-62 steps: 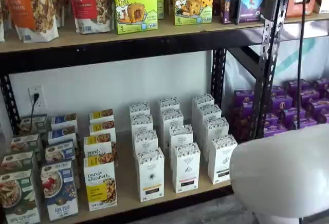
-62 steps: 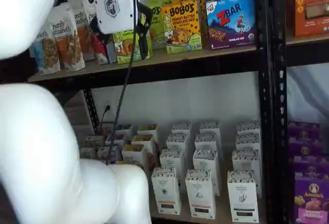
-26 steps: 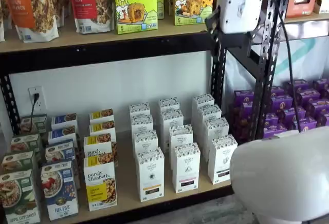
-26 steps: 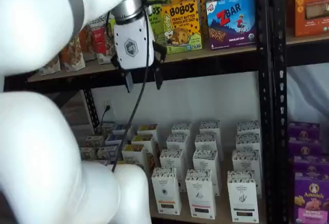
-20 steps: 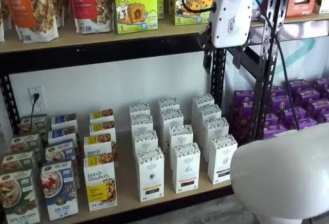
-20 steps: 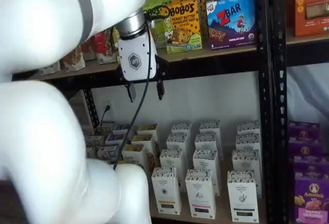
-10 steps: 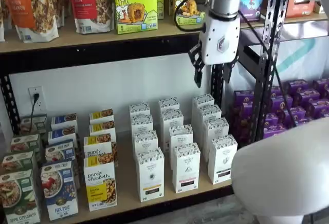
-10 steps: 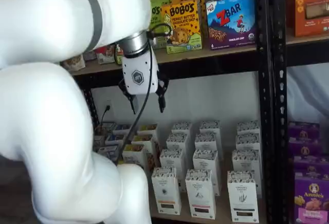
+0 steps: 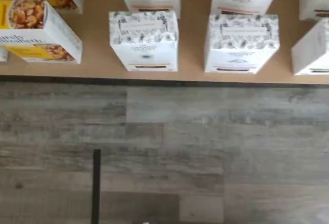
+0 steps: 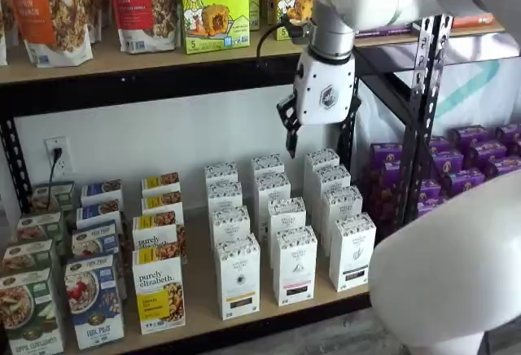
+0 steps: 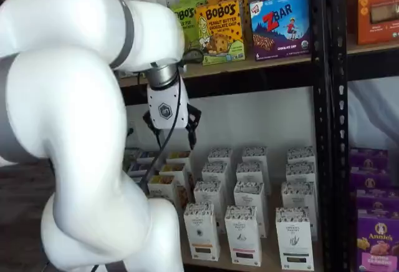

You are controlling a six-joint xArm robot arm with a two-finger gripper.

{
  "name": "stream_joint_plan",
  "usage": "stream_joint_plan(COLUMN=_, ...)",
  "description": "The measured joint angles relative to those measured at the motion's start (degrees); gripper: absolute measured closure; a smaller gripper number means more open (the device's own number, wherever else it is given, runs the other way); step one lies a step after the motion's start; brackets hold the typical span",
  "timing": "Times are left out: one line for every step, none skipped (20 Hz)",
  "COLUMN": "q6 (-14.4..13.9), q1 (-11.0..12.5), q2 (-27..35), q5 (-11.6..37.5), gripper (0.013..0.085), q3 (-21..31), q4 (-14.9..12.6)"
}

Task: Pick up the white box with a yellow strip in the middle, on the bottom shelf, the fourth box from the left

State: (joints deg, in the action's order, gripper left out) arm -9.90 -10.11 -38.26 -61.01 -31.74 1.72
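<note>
Shelves fill both shelf views; the gripper [image 11: 173, 137], fingers spread and empty, has dropped toward centre frame, probably heading for the white box [image 10: 238, 278] on the bottom shelf [image 10: 203, 302].

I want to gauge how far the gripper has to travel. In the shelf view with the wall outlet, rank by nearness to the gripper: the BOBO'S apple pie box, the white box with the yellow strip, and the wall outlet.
1. BOBO'S apple pie box: upper shelf, up-left of the open gripper.
2. White box: bottom shelf front row, below-left.
3. Wall outlet: far left on the wall.
</note>
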Motion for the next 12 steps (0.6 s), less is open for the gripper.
stream_joint_plan(q6=-0.4, q1=-0.49, q2=0.79, q5=1.07, gripper=0.013, q3=0.15, q4=0.11)
stream_joint_plan(q6=-0.83, q1=-1.02, q2=1.76, q5=2.12, gripper=0.013, q3=0.23, q4=0.23)
stream_joint_plan(q6=-1.24, q1=-1.61, q2=2.98, q5=3.41, gripper=0.013, q3=0.33, q4=0.48)
stream_joint_plan(q6=-1.48, q1=-2.0, q2=3.84, q5=4.33, gripper=0.013, q3=0.4, q4=0.71)
stream_joint_plan(q6=-1.74, q1=-2.35, q2=4.58, q5=5.01, gripper=0.013, q3=0.41, q4=0.82)
stream_joint_plan(q6=-2.28, q1=-2.84, q2=5.61, q5=5.9, gripper=0.013, q3=0.43, q4=0.67)
stream_joint_plan(q6=-2.59, q1=-3.25, q2=6.62, q5=7.08, gripper=0.013, q3=0.55, q4=0.72)
stream_joint_plan(q6=-2.77, q1=-3.54, q2=7.45, q5=8.14, gripper=0.013, q3=0.69, q4=0.85)
stream_joint_plan(q6=-2.96, q1=-3.81, q2=8.23, q5=9.2, gripper=0.013, q3=0.84, q4=0.92)
stream_joint_plan(q6=-3.25, q1=-4.08, q2=8.89, q5=10.17, gripper=0.013, q3=0.99, q4=0.82)
stream_joint_plan(q6=-3.67, q1=-4.37, q2=9.63, q5=11.27, gripper=0.013, q3=1.16, q4=0.55)
stream_joint_plan(q6=-3.97, q1=-4.7, q2=10.59, q5=12.92, gripper=0.013, q3=1.51, q4=0.46)
